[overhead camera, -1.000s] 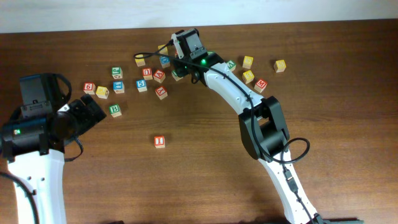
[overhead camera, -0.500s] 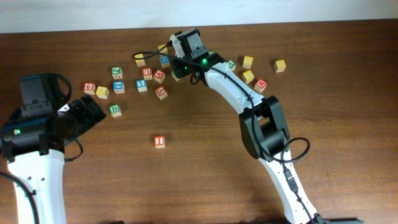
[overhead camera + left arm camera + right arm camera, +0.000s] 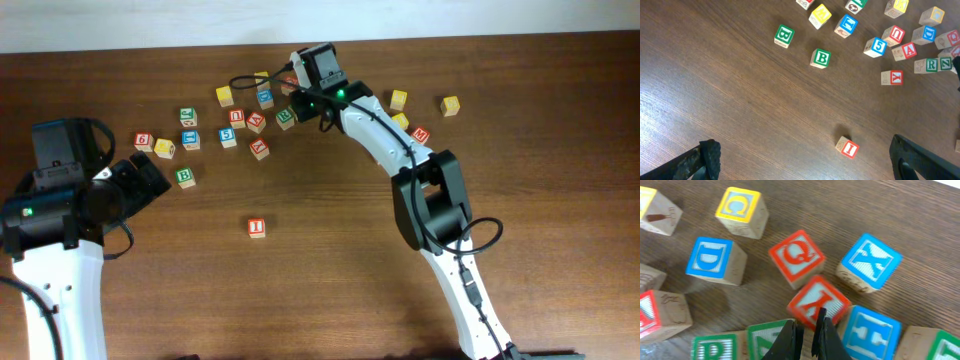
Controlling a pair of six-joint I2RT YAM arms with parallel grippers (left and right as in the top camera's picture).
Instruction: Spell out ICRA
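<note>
The red I cube (image 3: 257, 227) (image 3: 847, 148) lies alone on the brown table, between and just beyond my left gripper's (image 3: 805, 161) wide-open fingers, untouched. Further back is the cluster: yellow C (image 3: 739, 208) (image 3: 933, 15), green R (image 3: 715, 347) (image 3: 931, 64) and red A (image 3: 909, 50) (image 3: 256, 122). My right gripper (image 3: 808, 330) (image 3: 298, 98) hangs shut and empty over that cluster. Its tips sit above the edge of a red cube (image 3: 817, 300) and a green cube (image 3: 765, 340) next to the R.
Other letter cubes surround the right gripper: blue D (image 3: 712, 260), red Q (image 3: 796, 257), blue X (image 3: 871, 260), blue H (image 3: 871, 330). Two green B cubes (image 3: 820, 58) lie left of the cluster, and yellow and red cubes (image 3: 450, 105) lie to the right.
My right gripper has shifted a little right and toward the back of the table, uncovering the green cubes. It stays shut. The left arm and the I cube have not moved.
</note>
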